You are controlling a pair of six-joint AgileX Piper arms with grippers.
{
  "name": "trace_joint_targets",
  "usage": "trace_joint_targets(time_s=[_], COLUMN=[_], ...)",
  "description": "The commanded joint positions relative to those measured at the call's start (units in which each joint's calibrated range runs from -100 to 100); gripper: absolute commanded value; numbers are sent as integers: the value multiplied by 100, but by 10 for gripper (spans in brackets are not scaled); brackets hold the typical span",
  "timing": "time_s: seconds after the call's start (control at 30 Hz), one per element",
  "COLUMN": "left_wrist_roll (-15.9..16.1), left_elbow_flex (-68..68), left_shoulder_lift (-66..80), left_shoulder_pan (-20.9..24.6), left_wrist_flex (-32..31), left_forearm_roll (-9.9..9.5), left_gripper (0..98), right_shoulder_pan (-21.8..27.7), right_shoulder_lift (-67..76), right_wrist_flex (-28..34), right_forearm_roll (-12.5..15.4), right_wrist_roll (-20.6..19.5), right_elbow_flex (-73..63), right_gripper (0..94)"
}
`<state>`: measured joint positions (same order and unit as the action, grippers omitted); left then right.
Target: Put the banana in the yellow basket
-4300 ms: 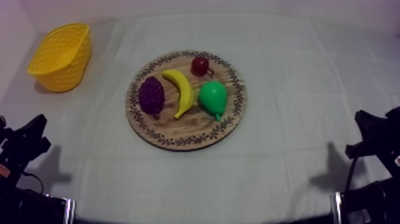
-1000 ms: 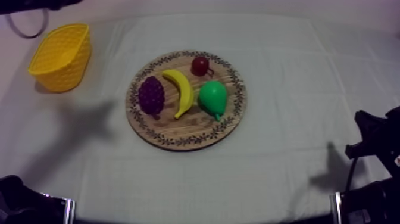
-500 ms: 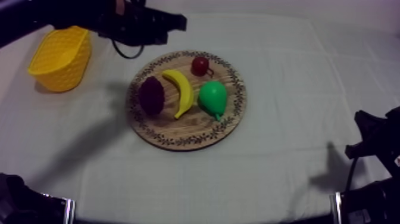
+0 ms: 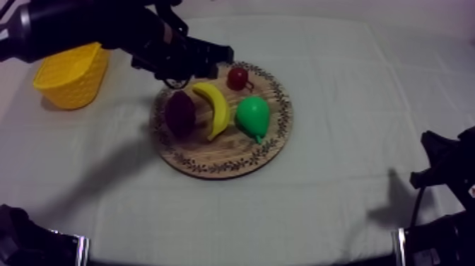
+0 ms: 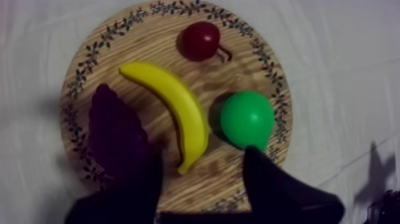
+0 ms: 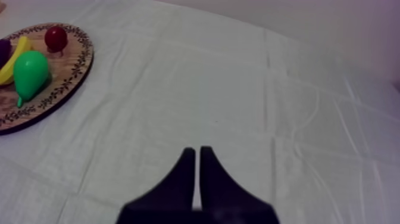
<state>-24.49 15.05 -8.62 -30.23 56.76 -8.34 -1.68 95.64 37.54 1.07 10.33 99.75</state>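
Observation:
The yellow banana [image 4: 214, 107] lies on the round wooden board [image 4: 226, 152], between the purple grapes [image 4: 179, 113] and the green pear [image 4: 253, 117]. My left gripper [image 4: 215, 58] hangs over the board's far left rim. In the left wrist view its fingers [image 5: 268, 187] stand apart, open, above the board [image 5: 149, 47], with the near tip of the banana [image 5: 172, 107] in line between them and nothing held. My right gripper [image 6: 197, 158] is shut on nothing, low over the cloth at the right. The yellow basket [image 4: 73, 67] stands at the far left.
A small red fruit [image 4: 237, 76] sits at the board's far edge, close to my left gripper. My right arm [image 4: 445, 170] rests at the lower right. Bare cloth stretches between the board and the basket and all along the front.
My left arm has swung in from the upper left to above the board's far rim, and its fingers have opened. The fruit and my right arm have not moved.

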Motion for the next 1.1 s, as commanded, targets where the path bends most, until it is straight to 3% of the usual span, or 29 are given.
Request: trace_joint_targets(time_s=[0.0, 0.23, 1.07], left_wrist_roll=[62, 124, 515], left_elbow_flex=[-162, -672, -1787], left_shoulder_lift=[-203, -988, -3138], left_shoulder_pan=[45, 110, 421], left_wrist_flex=[107, 196, 91], left_forearm_roll=[81, 205, 858], left_gripper=[747, 818, 771], right_shoulder_pan=[0, 0, 0], right_shoulder_lift=[3, 3, 3], right_wrist_flex=[12, 12, 12], right_forearm_roll=[-4, -6, -6], right_wrist_roll=[0, 0, 0], right_elbow_flex=[2, 2, 2], right_gripper=[4, 4, 4])
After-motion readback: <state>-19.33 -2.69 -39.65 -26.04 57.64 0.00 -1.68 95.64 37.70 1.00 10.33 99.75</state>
